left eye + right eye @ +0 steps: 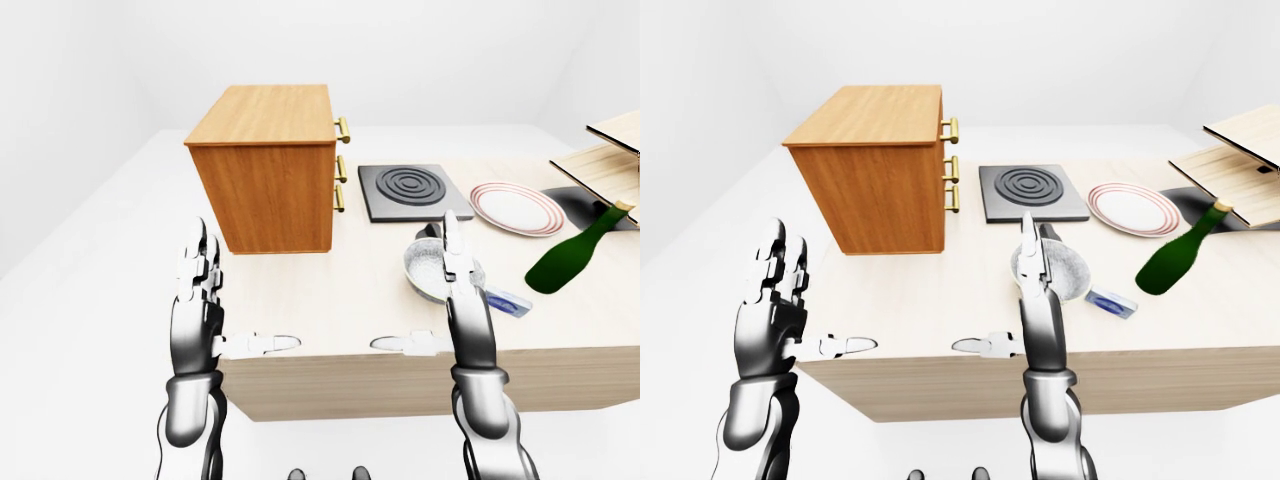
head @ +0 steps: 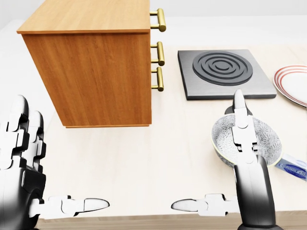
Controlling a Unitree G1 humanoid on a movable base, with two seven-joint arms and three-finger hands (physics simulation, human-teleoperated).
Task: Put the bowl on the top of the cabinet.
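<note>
Table (image 2: 144, 158) | head view crops bottle (image 1: 570, 258) | eye views show it

Plain white walls and a white floor (image 1: 90, 230) are surrounding a pale wooden table (image 1: 330, 290), all lying in even, soft light. Beyond the right hand (image 1: 452, 262), toward the view's upper right, light wooden shelf boards (image 1: 1240, 165) are slanting over the table's edge.
</note>
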